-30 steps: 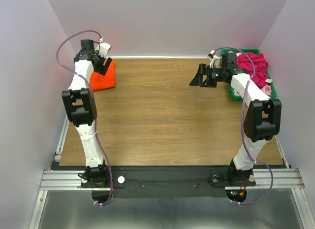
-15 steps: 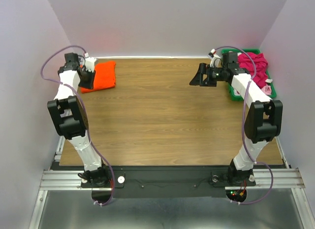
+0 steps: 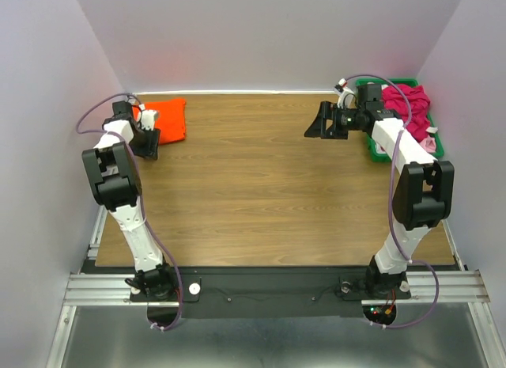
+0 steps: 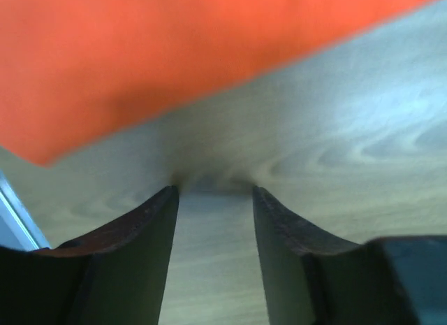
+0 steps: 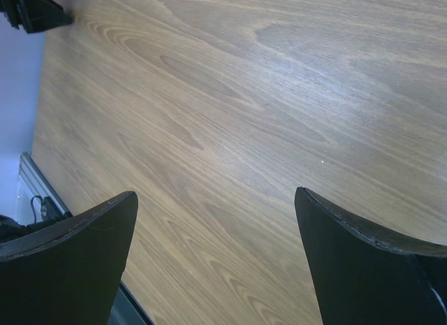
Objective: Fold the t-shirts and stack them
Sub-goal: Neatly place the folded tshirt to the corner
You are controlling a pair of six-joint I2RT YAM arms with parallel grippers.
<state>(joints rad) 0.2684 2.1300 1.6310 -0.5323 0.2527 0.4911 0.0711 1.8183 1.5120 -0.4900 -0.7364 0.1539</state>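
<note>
Two pincers from above: my left pincer [image 3: 148,144] sits low over the table [image 3: 253,202], with the folded orange t-shirt [image 3: 164,119] just beside its tips. My right pincer [image 3: 319,123] hangs spread wide, and the magenta t-shirt [image 3: 407,103] lies behind it in the green bin [image 3: 370,149].
Left wrist: jaws parted, bare table between them; orange t-shirt [image 4: 174,52] ahead, not touching.
Right wrist: jaws agape, nothing held, only table below.
Risk: closing my left pincer here could snag the fold's edge and drag it open.

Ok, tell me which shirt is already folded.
The orange shirt, lying as a flat rectangle at the far left corner of the table near the left gripper. The magenta shirt sits heaped in the green bin on the right.
</note>
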